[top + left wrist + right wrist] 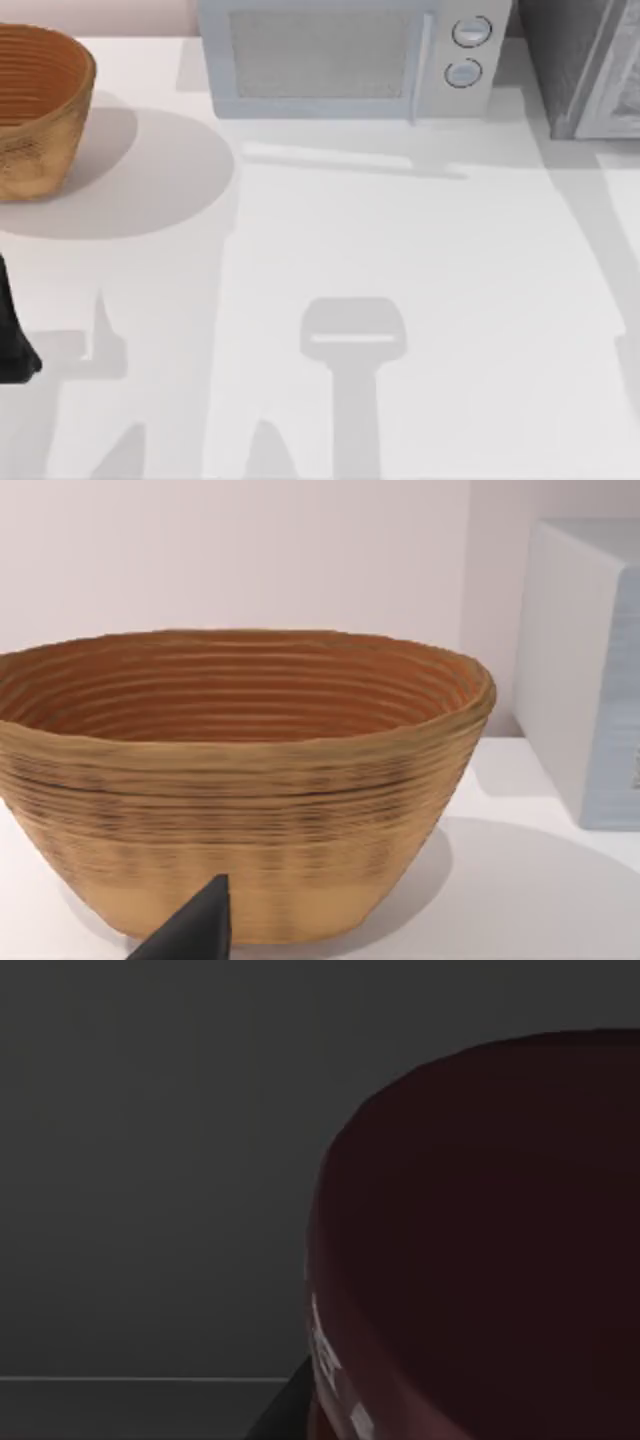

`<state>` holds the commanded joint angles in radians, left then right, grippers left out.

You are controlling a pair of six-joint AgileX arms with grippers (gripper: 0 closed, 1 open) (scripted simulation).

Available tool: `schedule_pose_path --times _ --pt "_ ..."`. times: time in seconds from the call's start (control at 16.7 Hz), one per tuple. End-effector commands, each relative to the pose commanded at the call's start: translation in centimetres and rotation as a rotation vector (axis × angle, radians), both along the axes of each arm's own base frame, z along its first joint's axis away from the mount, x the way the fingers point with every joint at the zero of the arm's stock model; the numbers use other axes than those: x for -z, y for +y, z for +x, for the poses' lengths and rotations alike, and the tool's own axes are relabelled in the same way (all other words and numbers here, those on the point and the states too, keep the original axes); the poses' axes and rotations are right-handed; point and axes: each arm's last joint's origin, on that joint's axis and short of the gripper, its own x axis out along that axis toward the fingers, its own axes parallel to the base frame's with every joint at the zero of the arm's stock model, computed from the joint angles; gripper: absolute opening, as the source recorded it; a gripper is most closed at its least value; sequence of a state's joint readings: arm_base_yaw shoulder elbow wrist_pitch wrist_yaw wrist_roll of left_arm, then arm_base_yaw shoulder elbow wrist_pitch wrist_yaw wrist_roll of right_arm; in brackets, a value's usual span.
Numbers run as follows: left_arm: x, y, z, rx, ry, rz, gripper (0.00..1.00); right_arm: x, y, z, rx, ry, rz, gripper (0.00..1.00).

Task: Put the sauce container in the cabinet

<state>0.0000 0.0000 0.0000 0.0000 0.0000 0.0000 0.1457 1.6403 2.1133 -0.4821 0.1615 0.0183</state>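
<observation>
The sauce container [480, 1250] is seen close up in the right wrist view, its dark maroon lid set against a dim grey enclosure, so it is judged to be carried at or inside the cabinet [580, 70], which stands at about two o'clock on the surface [400, 260]; release and withdrawal appear to be left. Whether the right hand is gripping the jar cannot be told. The left hand [190, 930] is held low at nine o'clock, facing the woven basket [240, 780]; its state cannot be told either.
</observation>
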Motion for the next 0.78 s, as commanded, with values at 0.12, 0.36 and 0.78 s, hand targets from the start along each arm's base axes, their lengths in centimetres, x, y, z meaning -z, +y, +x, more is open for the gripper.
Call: schedule_pose_path --times 0.12,0.36,0.78 --pt "0.0 0.0 0.0 0.0 0.0 0.0 1.0 0.8 0.3 3.2 -0.013 0.006 -0.001 0.0" --pt "0.0 0.0 0.0 0.0 0.0 0.0 1.0 1.8 -0.5 6.6 0.001 -0.002 0.001 0.0" --pt "0.0 0.0 0.0 0.0 0.0 0.0 1.0 1.8 -0.6 6.6 0.003 -0.002 0.001 0.23"
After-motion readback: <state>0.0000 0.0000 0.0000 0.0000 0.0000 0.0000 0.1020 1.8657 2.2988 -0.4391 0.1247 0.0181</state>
